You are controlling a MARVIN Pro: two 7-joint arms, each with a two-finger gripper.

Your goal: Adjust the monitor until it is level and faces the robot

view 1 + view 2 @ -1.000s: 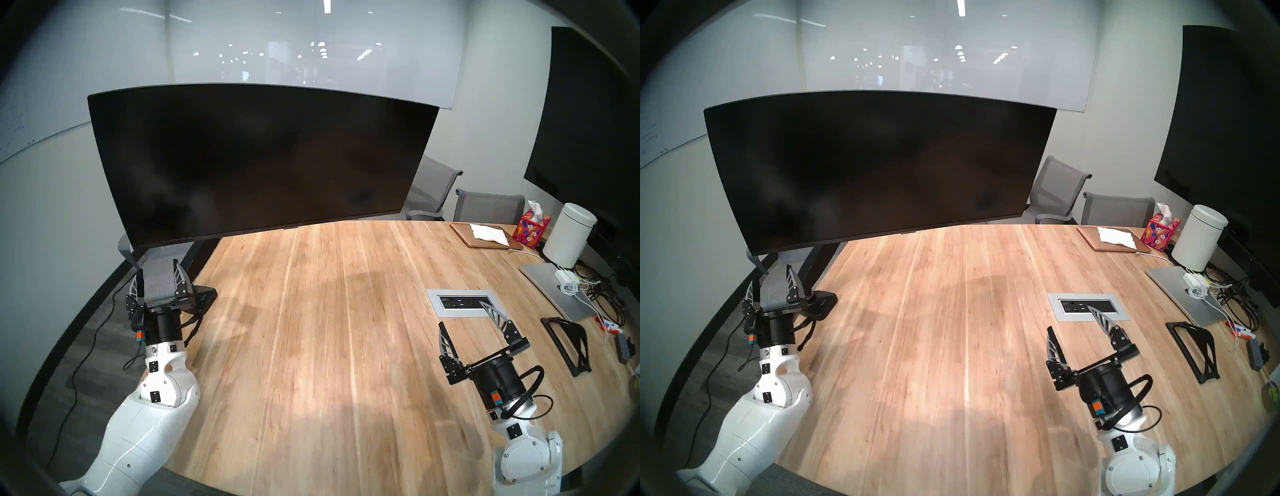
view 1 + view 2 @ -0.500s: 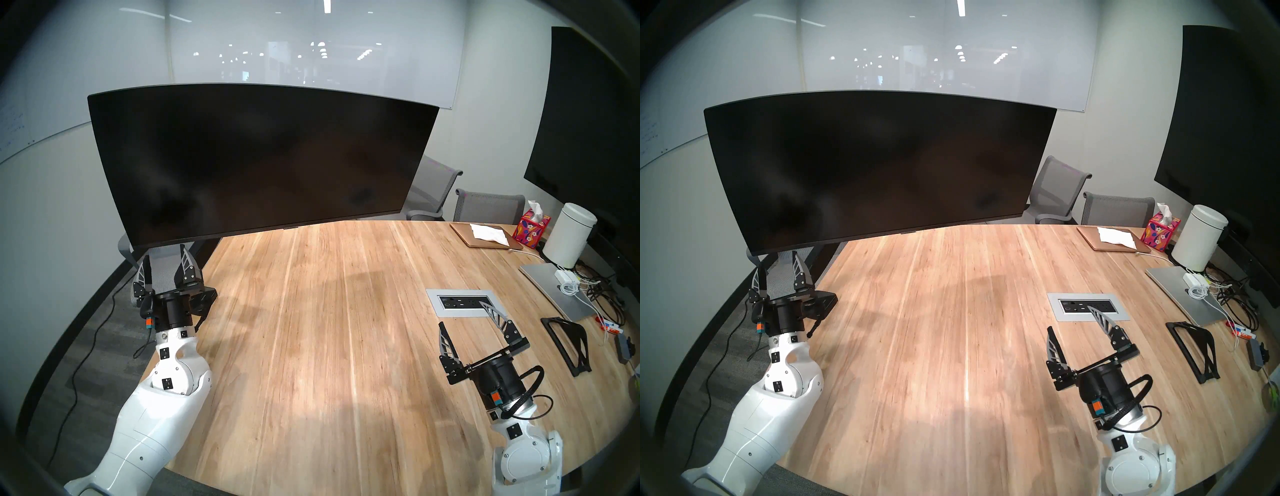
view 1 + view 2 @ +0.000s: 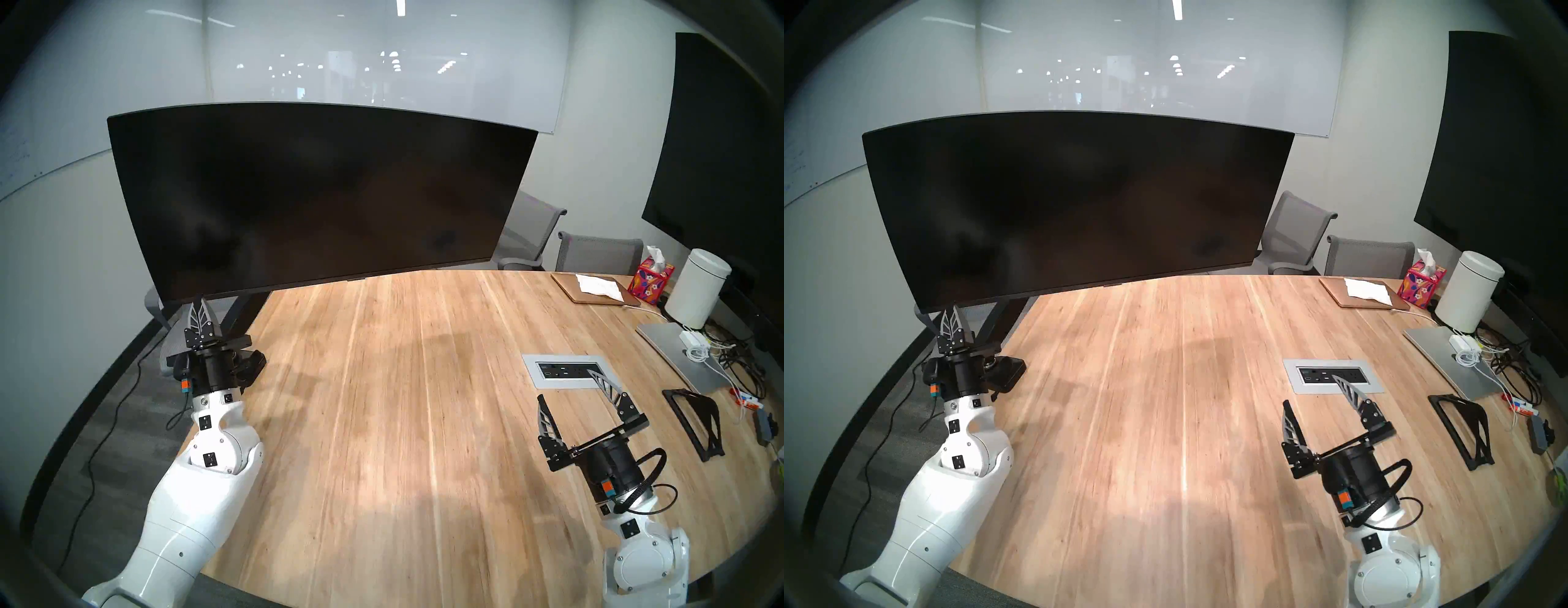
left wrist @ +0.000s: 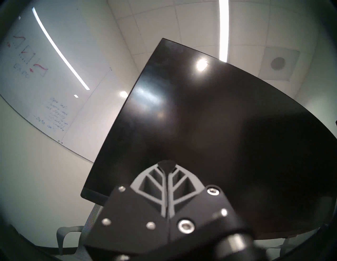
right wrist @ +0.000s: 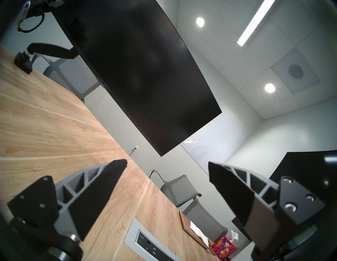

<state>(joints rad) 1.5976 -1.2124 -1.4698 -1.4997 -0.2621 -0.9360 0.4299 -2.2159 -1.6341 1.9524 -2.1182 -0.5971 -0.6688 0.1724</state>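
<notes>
While the monitor (image 3: 314, 195) hangs on its black arm over the far left of the counter (image 3: 424, 403), it sits tilted, left side lower, and angled off toward the right. Left end effector (image 3: 201, 305) clenched on nothing, fingers pressed together, tips just under the lower-left bezel; contact unclear. Right end effector (image 3: 572, 397) spread wide, empty, well apart from the screen. Step in hand reads as a nudge at the low corner. Next: press that corner upward, then swing the panel round.
</notes>
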